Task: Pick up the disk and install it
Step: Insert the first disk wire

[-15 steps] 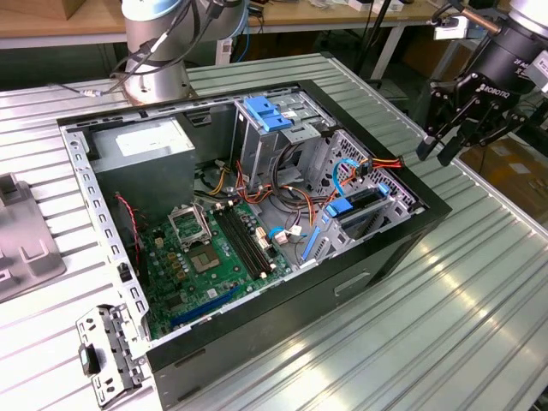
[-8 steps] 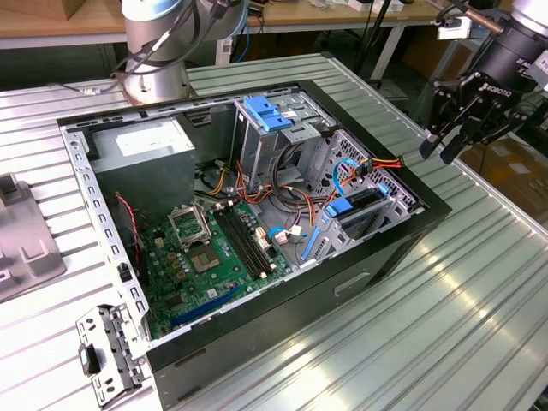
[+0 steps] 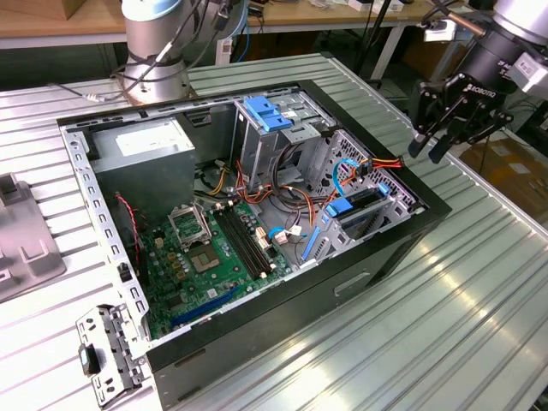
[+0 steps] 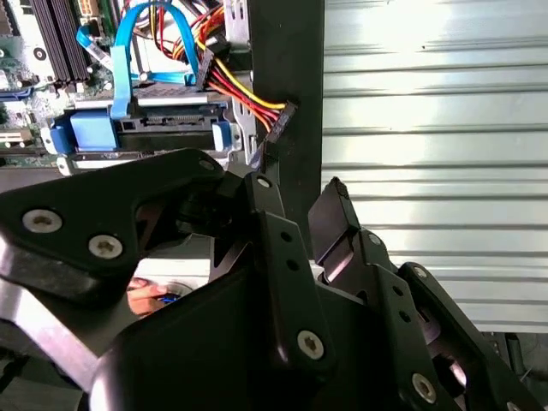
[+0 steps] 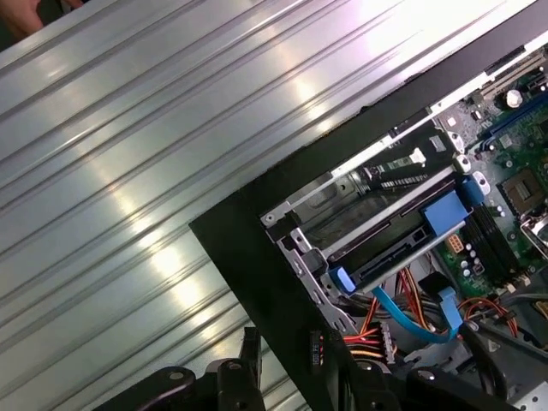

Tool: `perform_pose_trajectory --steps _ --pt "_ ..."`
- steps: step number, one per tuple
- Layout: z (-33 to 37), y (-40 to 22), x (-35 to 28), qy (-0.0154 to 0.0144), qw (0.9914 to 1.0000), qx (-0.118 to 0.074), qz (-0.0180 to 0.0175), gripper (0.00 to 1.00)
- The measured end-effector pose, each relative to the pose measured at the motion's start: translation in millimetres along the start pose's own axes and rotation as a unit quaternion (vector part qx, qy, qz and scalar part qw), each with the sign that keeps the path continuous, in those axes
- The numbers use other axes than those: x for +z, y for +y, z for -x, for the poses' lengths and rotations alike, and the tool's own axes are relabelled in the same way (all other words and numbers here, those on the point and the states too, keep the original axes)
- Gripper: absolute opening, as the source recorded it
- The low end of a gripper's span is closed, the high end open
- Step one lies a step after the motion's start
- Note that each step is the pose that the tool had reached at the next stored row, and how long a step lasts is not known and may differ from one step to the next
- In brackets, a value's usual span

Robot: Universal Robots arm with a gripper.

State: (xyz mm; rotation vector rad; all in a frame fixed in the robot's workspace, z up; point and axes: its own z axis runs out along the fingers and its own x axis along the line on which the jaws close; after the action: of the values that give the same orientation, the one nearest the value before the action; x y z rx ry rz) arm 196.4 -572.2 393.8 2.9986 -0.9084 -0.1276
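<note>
our black multi-link gripper [image 3: 441, 141] hangs empty with fingers spread, above the ribbed metal table [image 3: 479, 282] just off the exterior view's right edge of the open black computer case [image 3: 377, 257]. the disk [image 3: 358, 205], a flat dark drive with blue plastic end tabs, sits in the metal bay at the case's right corner; the first wrist view [image 5: 402, 248] shows it under the bay's crossbars. we judge alignment matters most: approach square to the bay, avoiding the red-yellow power cable [image 4: 244, 90].
</note>
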Motion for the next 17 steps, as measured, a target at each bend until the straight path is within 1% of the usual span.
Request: perform_pose_trajectory --steps 1,7,9,11,12,13,17 --pt "1.6 -2.4 1.8 0.0000 1.00000 0.000 0.0000 0.42" --pt "5.5 -9.3 9.3 -0.0001 1.00000 0.002 -0.0003 0.42" --pt "5.6 -9.7 10.8 -0.0011 0.99999 0.003 -0.0018 0.42" --pt "5.6 -9.8 11.5 -0.0031 0.99997 0.005 -0.0048 0.42" --pt "5.6 -9.8 12.1 -0.0047 0.99994 0.006 -0.0073 0.42" --pt "5.6 -9.8 12.7 -0.0054 0.99993 0.007 -0.0083 0.42" --pt "5.2 -9.9 19.6 -0.0057 0.99992 0.008 -0.0088 0.42"
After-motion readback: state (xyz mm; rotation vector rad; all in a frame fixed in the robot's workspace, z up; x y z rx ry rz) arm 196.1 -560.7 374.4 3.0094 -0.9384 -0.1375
